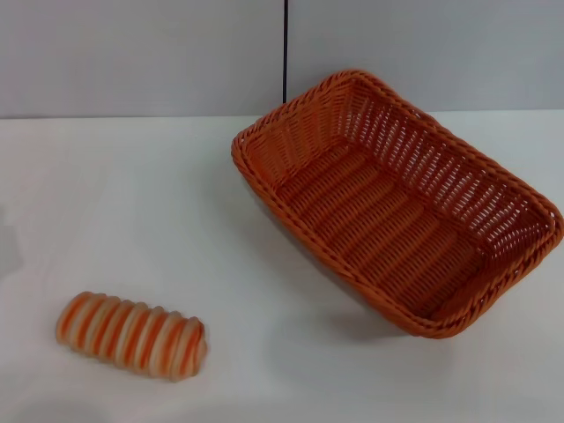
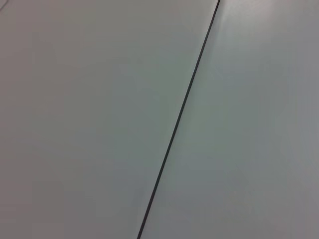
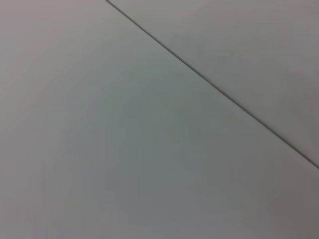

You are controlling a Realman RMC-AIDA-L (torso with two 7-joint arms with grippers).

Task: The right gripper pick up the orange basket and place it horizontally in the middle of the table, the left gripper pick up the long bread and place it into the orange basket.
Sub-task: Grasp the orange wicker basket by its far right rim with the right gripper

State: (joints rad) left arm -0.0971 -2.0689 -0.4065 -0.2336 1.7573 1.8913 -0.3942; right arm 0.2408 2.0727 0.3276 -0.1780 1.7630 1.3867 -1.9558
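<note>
the orange basket (image 1: 401, 207) sits on the white worktop (image 1: 132, 203) on the robot's right side, reaching toward the far edge. it lies at a slant, one short end near the middle far edge and the other toward the near right, with its open side up and nothing inside it. the long bread (image 1: 132, 335) lies on the near left of the worktop, well apart from the basket, striped side up, resting flat with its long axis slightly slanted.

behind the worktop stands a grey wall (image 1: 132, 53) with a dark vertical seam (image 1: 285, 48) that meets the basket's far rim. both wrist views show only that plain grey surface crossed by a thin dark line.

neither the left hand nor the right hand shows in any view, so how far their fingers are spread cannot be told, and nothing is seen held.
</note>
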